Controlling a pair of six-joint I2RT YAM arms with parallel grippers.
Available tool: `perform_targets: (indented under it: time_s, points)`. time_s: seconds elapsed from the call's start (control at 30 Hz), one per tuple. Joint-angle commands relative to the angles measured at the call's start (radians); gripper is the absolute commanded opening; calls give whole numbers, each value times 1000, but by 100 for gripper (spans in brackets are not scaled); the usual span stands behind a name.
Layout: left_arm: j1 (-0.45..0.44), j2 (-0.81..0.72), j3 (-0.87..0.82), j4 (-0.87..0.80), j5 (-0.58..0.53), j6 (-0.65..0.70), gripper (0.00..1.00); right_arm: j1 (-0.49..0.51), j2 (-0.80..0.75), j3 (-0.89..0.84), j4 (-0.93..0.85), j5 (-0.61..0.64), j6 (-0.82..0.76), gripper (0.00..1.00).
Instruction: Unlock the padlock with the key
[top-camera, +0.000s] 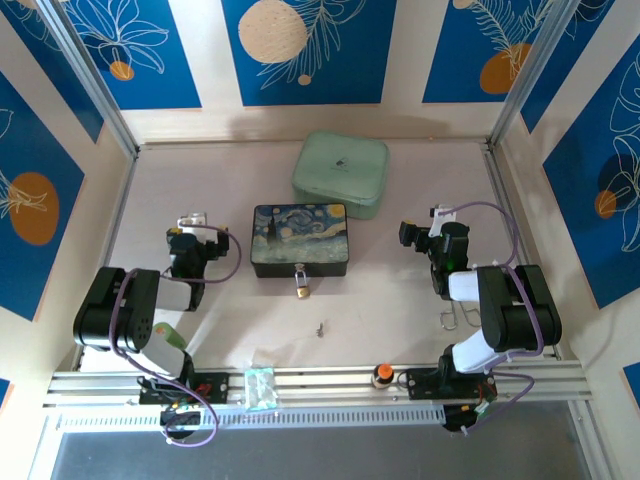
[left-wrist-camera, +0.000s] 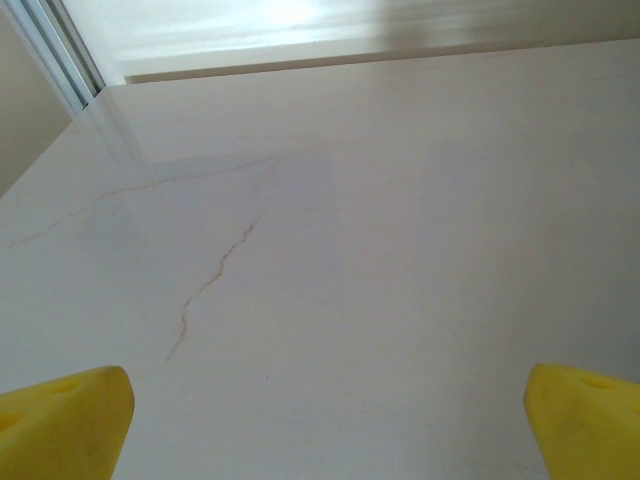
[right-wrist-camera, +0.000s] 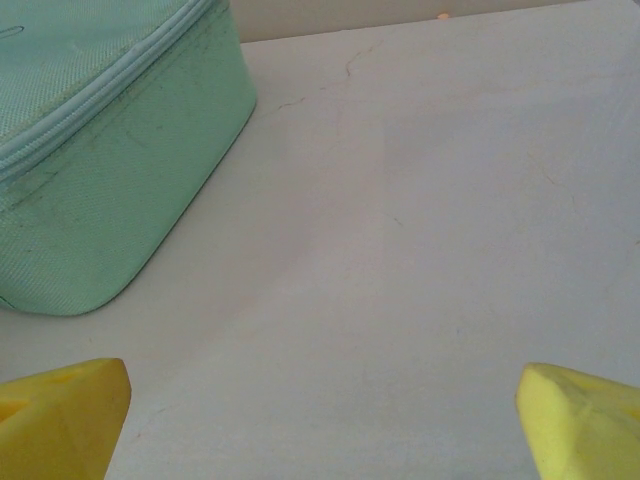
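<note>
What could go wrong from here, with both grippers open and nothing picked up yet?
1. The key is tiny and lies flat on the table; the fingers may slide it rather than lift it.
2. The padlock sits at the painted box front edge; unless it is steadied, it could swing or drag the box during insertion.
3. The right gripper faces the mint case, not the key, so it likely needs reorienting.
</note>
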Motion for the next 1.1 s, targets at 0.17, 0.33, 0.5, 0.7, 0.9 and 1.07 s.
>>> perform_targets:
  time_s: [0.17,0.33,0.5,0.7,0.9,1.07]
  points:
    - [-5,4,25,-18,83,41,99,4,-1,19,15,-14,-19,99]
    - [-3,5,-23,71,-28,-6,99,4,-1,19,15,-15,-19,99]
    - [-2,5,7,25,73,30,99,2,-1,19,16,-16,-18,99]
    - [-2,4,0,30,51,22,99,3,-2,17,18,-17,-19,99]
    - [-3,-98,-12,-28,30,20,99,-14,-104,53,-129,-45,-10,99]
    - [-4,-225,37,-220,21,18,99,-5,-245,79,-273,-53,-12,99]
